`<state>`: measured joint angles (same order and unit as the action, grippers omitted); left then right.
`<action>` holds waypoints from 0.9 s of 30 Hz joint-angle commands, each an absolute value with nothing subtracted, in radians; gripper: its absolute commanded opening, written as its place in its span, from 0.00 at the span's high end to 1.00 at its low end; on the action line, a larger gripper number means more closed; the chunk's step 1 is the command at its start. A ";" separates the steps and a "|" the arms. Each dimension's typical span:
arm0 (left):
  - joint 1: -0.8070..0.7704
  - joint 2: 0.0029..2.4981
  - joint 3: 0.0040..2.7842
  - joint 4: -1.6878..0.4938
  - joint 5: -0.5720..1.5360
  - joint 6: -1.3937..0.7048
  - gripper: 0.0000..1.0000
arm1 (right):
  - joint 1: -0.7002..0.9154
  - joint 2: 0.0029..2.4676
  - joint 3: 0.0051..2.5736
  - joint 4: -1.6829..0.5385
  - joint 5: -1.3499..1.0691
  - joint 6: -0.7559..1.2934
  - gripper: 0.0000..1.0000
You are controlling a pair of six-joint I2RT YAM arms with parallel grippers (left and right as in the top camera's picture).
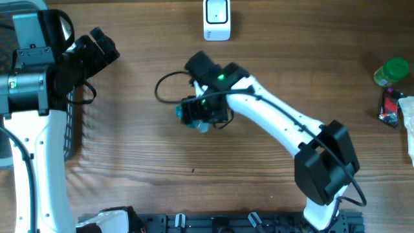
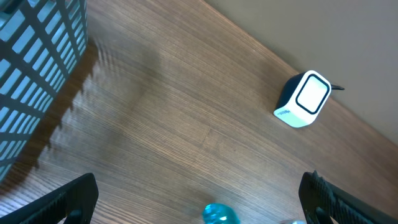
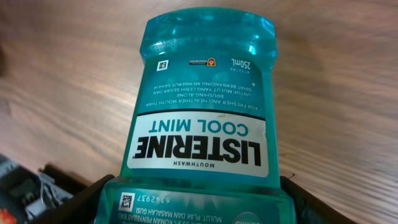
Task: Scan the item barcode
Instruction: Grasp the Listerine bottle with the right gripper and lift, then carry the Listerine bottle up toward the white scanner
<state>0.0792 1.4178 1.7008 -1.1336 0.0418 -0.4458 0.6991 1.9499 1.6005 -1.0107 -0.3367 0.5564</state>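
The item is a teal Listerine Cool Mint mouthwash bottle [image 3: 202, 124], held over the wood tabletop near its middle. My right gripper [image 3: 199, 208] is shut on its sides, a dark finger [image 3: 84, 202] at each flank. From overhead, the right gripper [image 1: 202, 111] covers most of the bottle [image 1: 194, 123]. The front label faces the wrist camera with a small square code [image 3: 127, 200]; a striped barcode is out of view. The white scanner [image 1: 217, 19] stands at the far edge. My left gripper [image 1: 102, 46] hangs open and empty at the far left, and the bottle's tip [image 2: 219, 214] shows below it.
A dark wire basket [image 1: 74, 123] sits at the left edge, also visible as the basket [image 2: 37, 68] in the left wrist view. A green-lidded jar [image 1: 391, 71] and a red-black packet [image 1: 390, 107] lie at the far right. The scanner [image 2: 303, 99] appears near the wall.
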 commanded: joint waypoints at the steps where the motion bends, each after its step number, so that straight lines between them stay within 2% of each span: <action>1: 0.084 1.422 1.706 -1.132 0.032 -0.433 0.00 | 0.671 1.911 1.633 -1.036 -0.292 0.543 0.40; 6: 0.084 1.422 1.706 -1.132 0.032 -0.433 0.00 | 0.637 1.911 1.633 -1.177 -0.221 0.519 0.39; 9: 0.084 1.422 1.706 -1.132 0.032 -0.433 0.00 | 0.609 1.911 1.639 -1.272 -0.316 0.476 0.39; 14: 0.084 1.422 1.706 -1.132 0.032 -0.433 0.00 | 0.540 1.911 1.685 -1.375 -0.619 0.376 0.41; 18: 0.084 1.422 1.706 -1.132 0.032 -0.433 0.00 | 0.463 1.911 1.691 -1.354 -1.006 0.373 0.41; 24: 0.084 1.422 1.706 -1.132 0.032 -0.433 0.00 | 0.408 1.911 1.691 -1.222 -1.299 0.496 0.43; 25: 0.084 1.422 1.706 -1.132 0.032 -0.433 0.00 | 0.408 1.911 1.691 -1.180 -1.352 0.534 0.47; 27: 0.084 1.422 1.706 -1.131 0.032 -0.433 0.00 | 0.408 1.911 1.691 -1.072 -1.444 0.638 0.46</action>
